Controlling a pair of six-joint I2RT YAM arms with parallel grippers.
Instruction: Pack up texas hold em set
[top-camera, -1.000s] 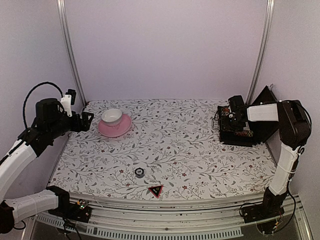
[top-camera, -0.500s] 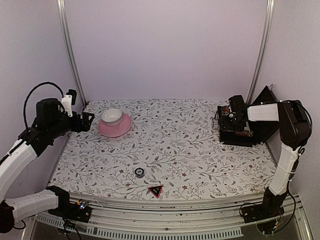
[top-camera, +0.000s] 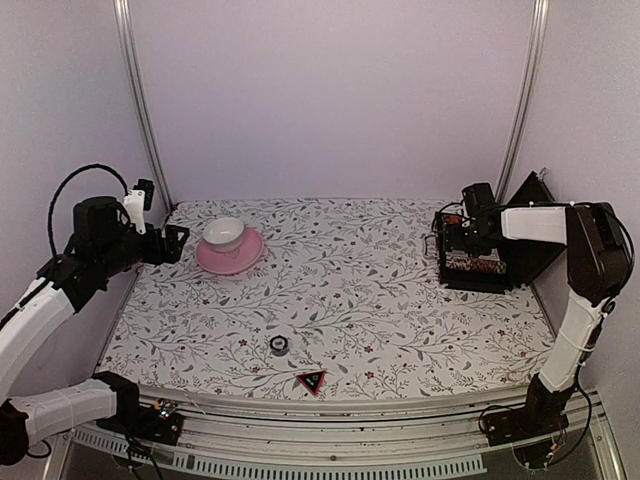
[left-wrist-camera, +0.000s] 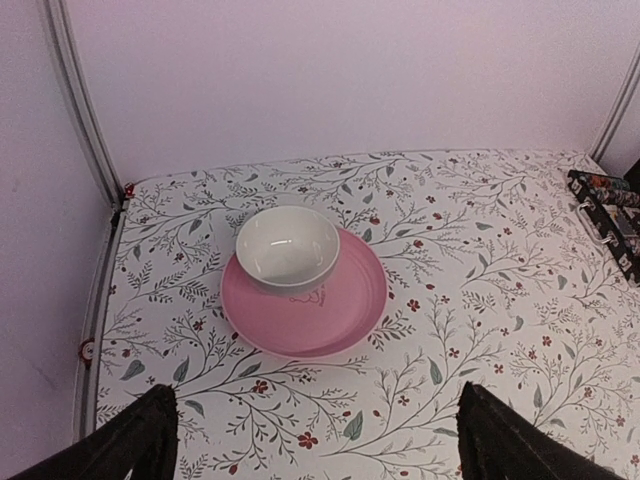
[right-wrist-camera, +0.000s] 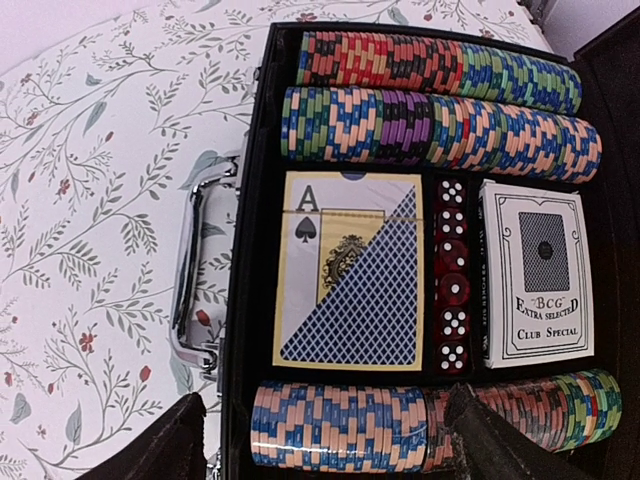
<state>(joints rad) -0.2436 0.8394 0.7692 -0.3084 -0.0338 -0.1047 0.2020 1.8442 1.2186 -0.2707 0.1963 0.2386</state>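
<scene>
The black case (top-camera: 480, 270) lies open at the right, its lid (top-camera: 530, 215) leaning on the right wall. In the right wrist view the case wall (right-wrist-camera: 240, 300) holds striped chip rolls (right-wrist-camera: 430, 125), a blue card deck (right-wrist-camera: 350, 270), a white boxed deck (right-wrist-camera: 535, 270) and red dice (right-wrist-camera: 452, 270). My right gripper (right-wrist-camera: 335, 445) is open and empty just above the near chip roll (right-wrist-camera: 400, 425); it also shows in the top view (top-camera: 458, 238). The red-black triangle marker (top-camera: 311, 381) lies near the front edge. My left gripper (top-camera: 175, 243) is open and empty, hovering at the far left.
A pink saucer (left-wrist-camera: 330, 300) with a white cup (left-wrist-camera: 287, 247) sits in front of my left gripper (left-wrist-camera: 320, 440). A small black round piece (top-camera: 279, 345) lies on the floral cloth behind the marker. The case's metal handle (right-wrist-camera: 190, 270) sticks out toward the table middle.
My right arm has lifted and shifted slightly back over the open case. The left arm, marker and round piece have not moved.
</scene>
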